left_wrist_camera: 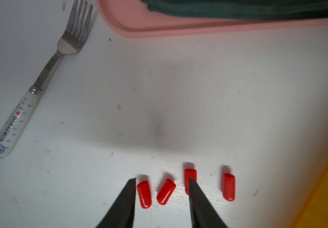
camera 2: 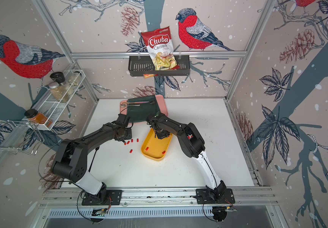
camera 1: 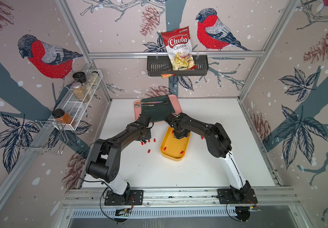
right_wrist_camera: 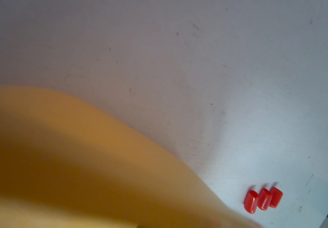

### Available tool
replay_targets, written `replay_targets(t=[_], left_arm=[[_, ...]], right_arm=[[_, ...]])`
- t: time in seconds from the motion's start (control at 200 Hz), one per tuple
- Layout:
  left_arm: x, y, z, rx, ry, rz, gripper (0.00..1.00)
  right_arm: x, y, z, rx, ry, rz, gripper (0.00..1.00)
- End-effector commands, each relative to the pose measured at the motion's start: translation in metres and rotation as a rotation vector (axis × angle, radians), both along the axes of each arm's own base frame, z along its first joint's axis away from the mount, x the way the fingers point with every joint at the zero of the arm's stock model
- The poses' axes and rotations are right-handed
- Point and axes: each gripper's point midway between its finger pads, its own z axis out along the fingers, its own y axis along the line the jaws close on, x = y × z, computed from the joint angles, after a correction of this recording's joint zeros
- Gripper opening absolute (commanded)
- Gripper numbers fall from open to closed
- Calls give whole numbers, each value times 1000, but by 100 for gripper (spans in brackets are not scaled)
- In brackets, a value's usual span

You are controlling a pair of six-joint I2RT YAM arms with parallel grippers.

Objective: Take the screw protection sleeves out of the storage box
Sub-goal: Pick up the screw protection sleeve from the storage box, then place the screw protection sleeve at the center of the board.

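The yellow storage box (camera 1: pixel 176 156) lies mid-table, with two red screw protection sleeves (camera 1: pixel 165 148) near its front end. Several more sleeves (camera 1: pixel 149 140) lie on the white table just left of it, and three sleeves (right_wrist_camera: pixel 264 199) lie together to its right. My left gripper (left_wrist_camera: pixel 162 180) hangs open low over the left group. Two sleeves (left_wrist_camera: pixel 144 194) lie between its fingertips (left_wrist_camera: pixel 193 189), and one fingertip covers part of a third. My right gripper (camera 1: pixel 180 134) reaches into the box's far end. Its jaws are hidden, and the right wrist view shows the blurred box wall (right_wrist_camera: pixel 80 148) and the three sleeves on the table.
A pink tray (camera 1: pixel 138 116) with a dark green cloth (camera 1: pixel 157 110) and cutlery sits behind both wrists. A fork (left_wrist_camera: pixel 46 71) with a white handle lies on the table by the left arm. A black wall basket (camera 1: pixel 159 67) holds a chips bag; a spice rack (camera 1: pixel 84 94) hangs on the left wall.
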Motion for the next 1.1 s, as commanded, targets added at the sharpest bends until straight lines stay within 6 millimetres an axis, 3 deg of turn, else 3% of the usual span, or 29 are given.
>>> replay_targets(t=[0.0, 0.11, 0.305, 0.375, 0.48, 0.595, 0.69, 0.971, 1.096], left_arm=[[2, -10, 12, -33, -14, -16, 45], [4, -28, 25, -79, -33, -41, 45], [4, -64, 37, -141, -35, -93, 45], [4, -72, 38, -156, -33, -100, 45], [6, -83, 42, -191, -34, -111, 45], [7, -99, 46, -210, -43, -149, 46], [5, -109, 40, -216, -23, -173, 46], [3, -125, 34, -224, -10, -199, 45], [2, -127, 32, -224, -4, -204, 45]], right_arm=[[-17, -4, -8, -13, 89, 10, 8], [-13, 8, 10, 52, 63, 3, 6], [-1, 26, 80, 310, -15, -72, 6], [2, 16, 105, 407, -42, -131, 6], [9, -29, 124, 516, -74, -245, 6], [2, -91, 103, 524, -53, -363, 7], [-11, -118, 85, 518, -29, -407, 7], [-49, -123, 28, 504, 54, -447, 10], [-58, -126, 13, 470, 72, -452, 10]])
